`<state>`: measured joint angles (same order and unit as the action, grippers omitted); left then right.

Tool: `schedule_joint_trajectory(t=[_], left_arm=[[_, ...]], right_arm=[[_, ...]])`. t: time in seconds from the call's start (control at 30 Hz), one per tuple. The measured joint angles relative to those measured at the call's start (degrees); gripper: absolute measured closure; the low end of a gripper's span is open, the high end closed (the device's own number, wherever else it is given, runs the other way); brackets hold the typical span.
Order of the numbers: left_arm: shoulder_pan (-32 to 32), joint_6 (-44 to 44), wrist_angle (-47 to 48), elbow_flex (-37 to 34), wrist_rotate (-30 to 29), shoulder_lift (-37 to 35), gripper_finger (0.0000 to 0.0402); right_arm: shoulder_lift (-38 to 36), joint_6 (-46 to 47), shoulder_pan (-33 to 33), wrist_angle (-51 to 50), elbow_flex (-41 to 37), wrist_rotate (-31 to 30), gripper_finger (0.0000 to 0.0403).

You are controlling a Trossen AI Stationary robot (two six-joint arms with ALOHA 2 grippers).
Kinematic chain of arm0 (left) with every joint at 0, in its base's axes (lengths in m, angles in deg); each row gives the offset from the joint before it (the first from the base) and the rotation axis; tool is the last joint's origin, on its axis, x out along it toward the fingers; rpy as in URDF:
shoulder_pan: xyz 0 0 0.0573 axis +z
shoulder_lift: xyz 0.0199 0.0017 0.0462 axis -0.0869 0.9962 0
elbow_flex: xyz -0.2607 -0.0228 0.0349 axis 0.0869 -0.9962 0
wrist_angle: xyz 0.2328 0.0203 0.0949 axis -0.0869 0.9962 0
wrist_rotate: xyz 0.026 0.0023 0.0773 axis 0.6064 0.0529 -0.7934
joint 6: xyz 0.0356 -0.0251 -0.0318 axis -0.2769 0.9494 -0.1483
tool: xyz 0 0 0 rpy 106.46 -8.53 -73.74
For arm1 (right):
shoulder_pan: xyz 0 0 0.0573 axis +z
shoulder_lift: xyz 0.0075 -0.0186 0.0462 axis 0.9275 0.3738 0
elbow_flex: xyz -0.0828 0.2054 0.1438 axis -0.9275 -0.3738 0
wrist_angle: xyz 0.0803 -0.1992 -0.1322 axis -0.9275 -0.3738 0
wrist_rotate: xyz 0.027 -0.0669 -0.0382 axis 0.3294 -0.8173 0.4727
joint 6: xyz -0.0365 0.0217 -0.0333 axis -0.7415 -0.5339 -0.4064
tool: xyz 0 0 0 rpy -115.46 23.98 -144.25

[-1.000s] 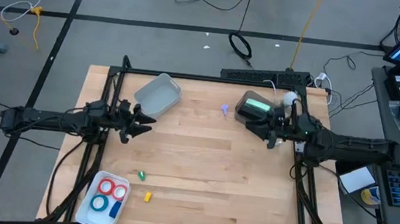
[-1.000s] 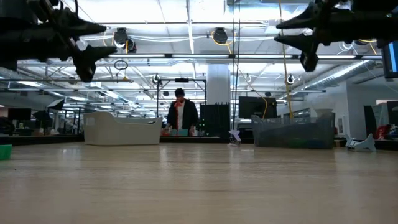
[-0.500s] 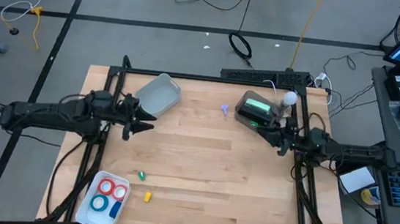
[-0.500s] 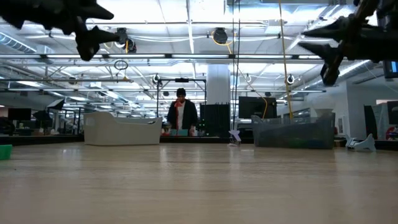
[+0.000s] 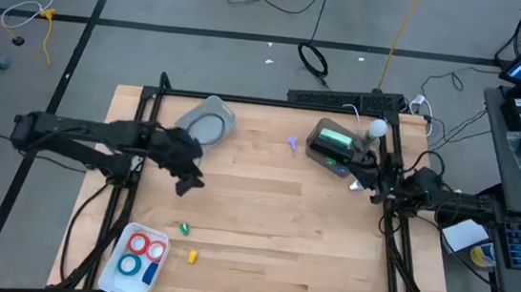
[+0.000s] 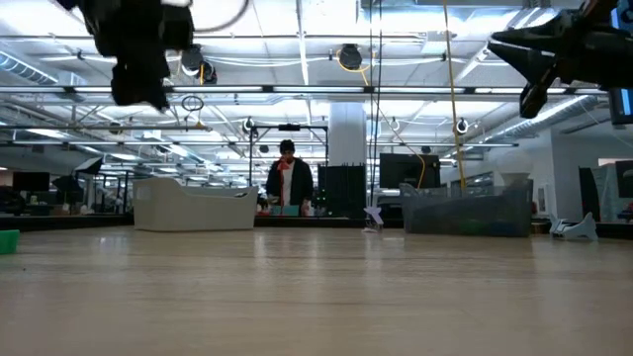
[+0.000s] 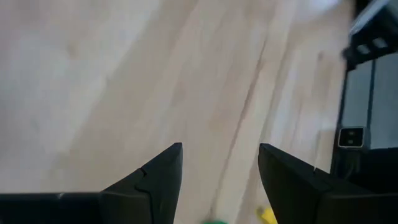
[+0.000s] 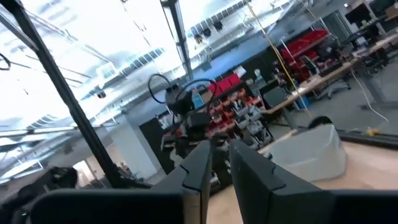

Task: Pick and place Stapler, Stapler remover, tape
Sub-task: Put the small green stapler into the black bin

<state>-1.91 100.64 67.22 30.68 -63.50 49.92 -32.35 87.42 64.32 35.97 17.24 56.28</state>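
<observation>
Hovering above the wooden desk (image 5: 264, 213), left pincer (image 5: 186, 185) stands parted, nothing between its fingers (image 7: 155, 180), aimed down toward a green piece (image 5: 184, 227) and a yellow piece (image 5: 191, 255) near the front edge. Pulled back to the right edge by the frame, right pincer (image 5: 361, 182) hangs high, fingers (image 8: 199, 165) close together with only a slim gap, empty. Lying in a white tray (image 5: 123, 281) at the front left corner: tape (image 5: 143, 255), red rolls beside blue ones. Resting at the back: a pale bin (image 5: 207, 122) left, a grey bin (image 5: 332, 143) right, a small purple item (image 5: 292, 143) between. Standing far behind: a person (image 6: 288, 183).
</observation>
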Motion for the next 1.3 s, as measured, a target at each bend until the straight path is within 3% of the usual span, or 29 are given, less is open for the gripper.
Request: schedule_joint_trajectory(t=[0.23, 0.33, 0.43, 0.53, 0.67, 0.83, 1.3], left_arm=[[-1.2, 8.6, -3.3, -0.4, -0.9, 11.4, 0.0192], [-1.2, 12.6, -5.9, -0.4, 1.6, 14.7, 0.0192], [-1.0, 22.6, -5.3, -0.4, 5.5, 17.8, 0.0192], [-1.8, 33.1, 0.3, -0.4, 5.1, 19.9, 0.0192], [-5.7, 43.9, 7.3, -0.4, 3.2, 20.5, 0.0192], [-12.6, 56.0, 8.4, -0.4, 2.1, 20.5, 0.0192], [-20.5, 73.2, 8.5, -0.4, 4.2, 22.2, 0.0192]], right_arm=[[0.1, 0.0, 0.0, -1.0, 0.0, -0.2, 0.0358], [0.0, 0.2, 0.0, -1.0, 0.0, -0.1, 0.0358], [0.1, 1.5, 0.0, -1.0, 0.0, 0.1, 0.0358], [0.1, 1.6, 0.0, -1.1, 0.0, 0.2, 0.0358], [0.1, 1.5, 0.0, -1.3, 0.0, 0.2, 0.0359], [0.1, 1.5, 0.0, -1.9, 0.0, 0.1, 0.0360], [0.1, 1.3, 0.0, -1.9, 0.0, 0.1, 0.0360]])
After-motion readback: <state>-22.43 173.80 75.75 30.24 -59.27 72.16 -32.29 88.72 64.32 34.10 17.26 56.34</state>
